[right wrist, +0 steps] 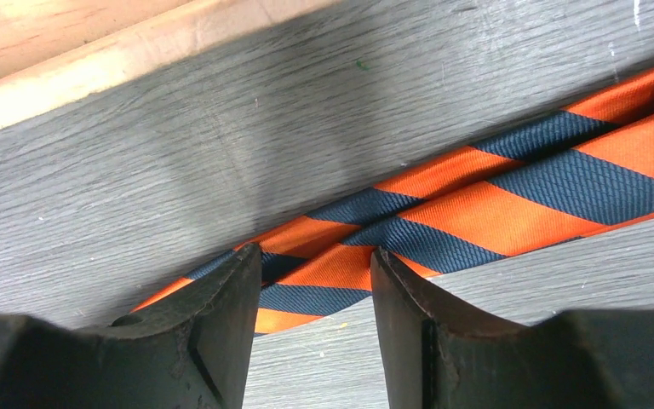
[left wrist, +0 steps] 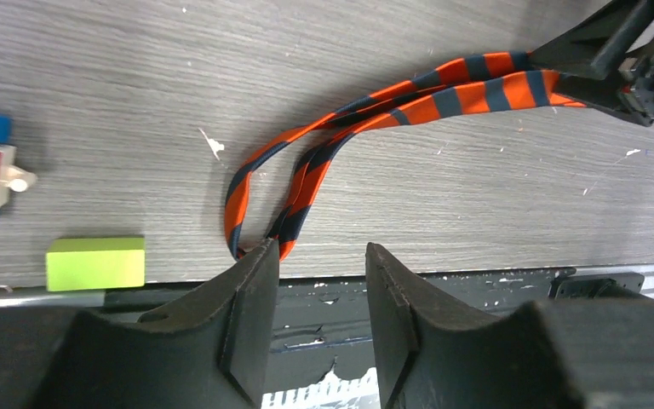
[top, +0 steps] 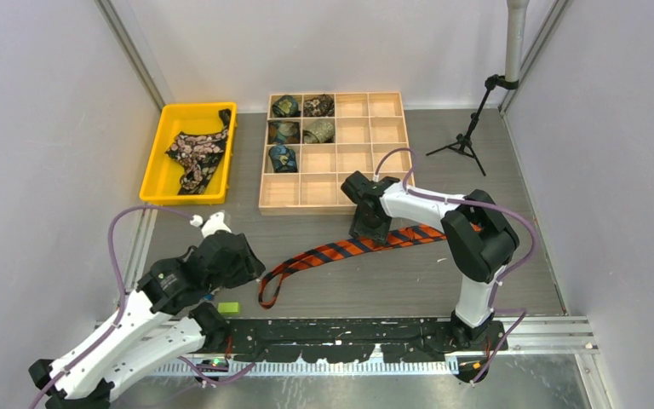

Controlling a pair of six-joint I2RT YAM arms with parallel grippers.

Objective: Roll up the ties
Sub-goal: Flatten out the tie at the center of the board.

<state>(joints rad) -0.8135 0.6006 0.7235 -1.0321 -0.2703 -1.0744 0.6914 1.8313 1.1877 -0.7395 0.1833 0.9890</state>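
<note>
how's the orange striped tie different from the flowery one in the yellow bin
The orange striped tie has orange and dark diagonal stripes; the flowery tie is black with pink blossoms. The striped one lies on the table, the flowery one in the yellow bin. The striped one is stretched long and doubled over; the flowery one is bunched up. Both are unrolled.

Left arm low, reaching forward, left gripper (left wrist: 319, 256) jaws apart. Right arm folded, right gripper (right wrist: 315, 260) down, jaws apart.
</note>
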